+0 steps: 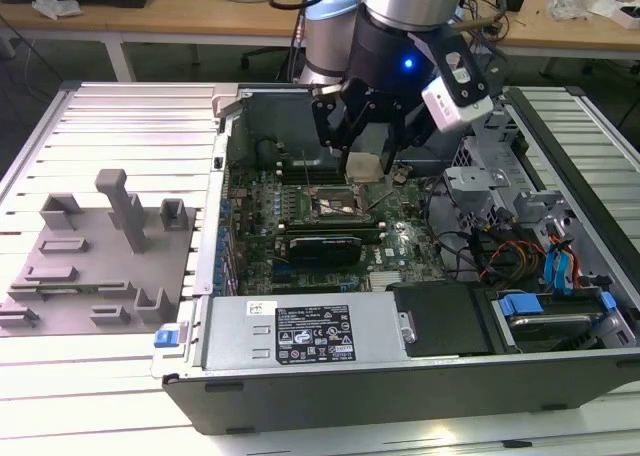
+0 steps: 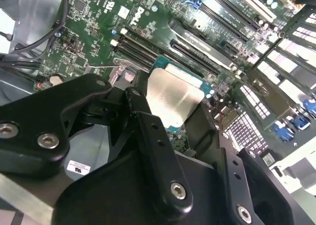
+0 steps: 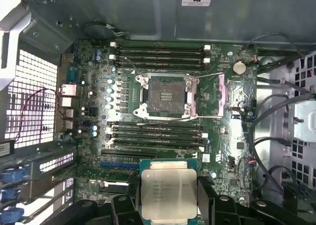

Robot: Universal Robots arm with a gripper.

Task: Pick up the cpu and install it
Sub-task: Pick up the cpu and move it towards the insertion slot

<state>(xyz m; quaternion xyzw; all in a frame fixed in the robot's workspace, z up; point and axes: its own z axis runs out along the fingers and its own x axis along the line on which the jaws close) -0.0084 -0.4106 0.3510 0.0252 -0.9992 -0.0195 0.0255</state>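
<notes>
The cpu (image 3: 167, 193) is a flat silvery square chip held between the black fingers of my gripper (image 1: 367, 168). In the exterior view the cpu (image 1: 365, 166) hangs above the green motherboard (image 1: 400, 238) inside the open computer case, a little toward the exterior view's right of the open socket (image 1: 333, 204). The first wrist view shows the socket (image 3: 167, 96) with its metal frame lifted and nothing in it. In the second wrist view the cpu (image 2: 174, 100) shines between the fingers (image 2: 153, 151), above the board's slots.
The case (image 1: 400, 376) lies open on a slatted metal table (image 1: 110, 136). A grey plastic fixture with blocks (image 1: 95, 261) sits at the exterior view's left. Drive cages and cables (image 1: 530, 246) fill the case's right side; a power supply (image 1: 305, 331) lies along its near wall.
</notes>
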